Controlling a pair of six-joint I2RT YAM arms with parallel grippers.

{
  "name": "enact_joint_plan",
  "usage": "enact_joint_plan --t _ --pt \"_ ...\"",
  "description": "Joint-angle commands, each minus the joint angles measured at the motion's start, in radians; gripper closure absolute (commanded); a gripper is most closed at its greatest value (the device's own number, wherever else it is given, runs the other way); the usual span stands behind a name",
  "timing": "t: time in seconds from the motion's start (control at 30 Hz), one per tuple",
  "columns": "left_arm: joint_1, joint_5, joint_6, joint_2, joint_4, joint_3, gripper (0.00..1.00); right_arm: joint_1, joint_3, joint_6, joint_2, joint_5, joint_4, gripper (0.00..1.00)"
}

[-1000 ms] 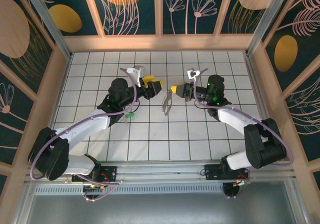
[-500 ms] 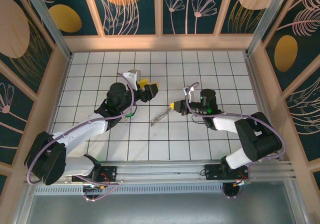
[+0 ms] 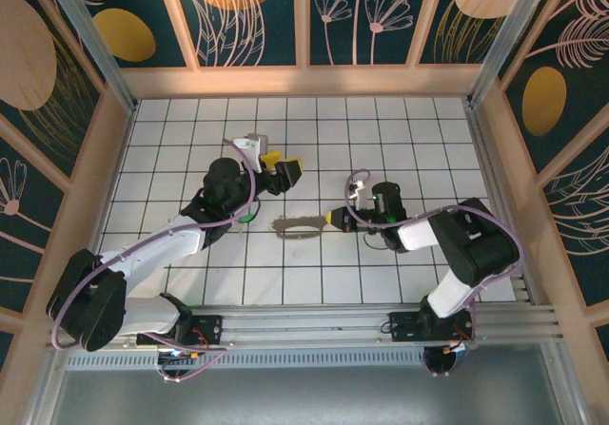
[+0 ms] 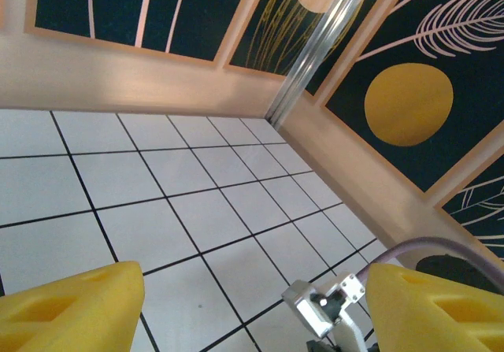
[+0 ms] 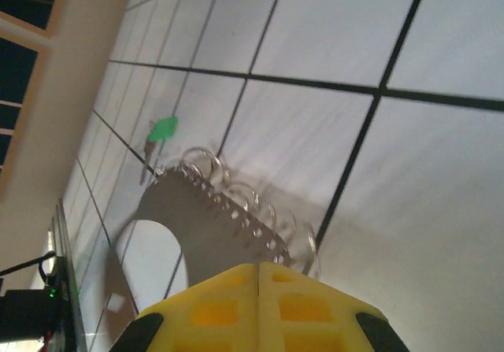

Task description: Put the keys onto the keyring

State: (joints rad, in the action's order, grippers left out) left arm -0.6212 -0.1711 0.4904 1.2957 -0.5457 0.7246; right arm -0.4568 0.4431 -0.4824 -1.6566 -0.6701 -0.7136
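Observation:
My right gripper (image 3: pixel 332 219) is shut on one end of the keyring (image 3: pixel 297 226), which sticks out to the left, low over the tiles. In the right wrist view the closed yellow fingers (image 5: pixel 258 289) pinch the keyring (image 5: pixel 209 218), a flat grey arched piece with a row of small wire loops along its edge. A key with a green head (image 5: pixel 163 128) lies on the floor beyond it; from above, the green key (image 3: pixel 247 218) peeks out beside the left forearm. My left gripper (image 3: pixel 282 164) hovers open and empty behind the keyring, its yellow fingers (image 4: pixel 71 305) wide apart.
White tiled floor (image 3: pixel 381 130) enclosed by wooden walls with dark floral panels (image 3: pixel 257 16). A metal post (image 4: pixel 315 49) stands in the far right corner. A silver bracket of the right arm (image 4: pixel 323 309) shows between the left fingers.
The right gripper has come down and nearer with the keyring, which now lies level and points left. The left gripper swung slightly back and opened wider.

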Motion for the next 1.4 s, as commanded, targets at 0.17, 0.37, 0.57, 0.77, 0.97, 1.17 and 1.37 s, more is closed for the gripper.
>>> enact_joint_plan --t 0.17,0.37,0.57,0.77,0.97,1.17,1.37 --pt "-0.001 -0.001 0.0 0.014 -0.017 0.004 0.25 -0.038 0.02 -0.006 -0.022 0.021 -0.01 1.0" --pt "-0.002 0.0 0.001 0.014 -0.014 0.0 0.24 -0.04 0.023 0.013 -0.004 0.02 -0.001 1.0" --pt "-0.002 -0.004 0.008 0.013 -0.022 -0.008 0.23 -0.072 0.055 0.085 -0.001 0.069 0.092 1.0" --pt "-0.002 -0.005 0.01 0.014 -0.025 -0.01 0.23 -0.112 0.077 0.119 -0.009 0.123 0.158 0.98" --pt "-0.001 -0.007 0.011 0.01 -0.024 -0.01 0.23 -0.125 0.068 0.122 0.024 0.145 0.184 0.8" --pt "-0.002 -0.008 0.011 0.011 -0.027 -0.013 0.22 -0.125 0.057 0.13 0.087 0.168 0.23 0.66" --pt "-0.002 -0.006 0.011 0.005 -0.029 -0.016 0.22 -0.131 0.054 0.129 0.157 0.2 0.296 0.62"
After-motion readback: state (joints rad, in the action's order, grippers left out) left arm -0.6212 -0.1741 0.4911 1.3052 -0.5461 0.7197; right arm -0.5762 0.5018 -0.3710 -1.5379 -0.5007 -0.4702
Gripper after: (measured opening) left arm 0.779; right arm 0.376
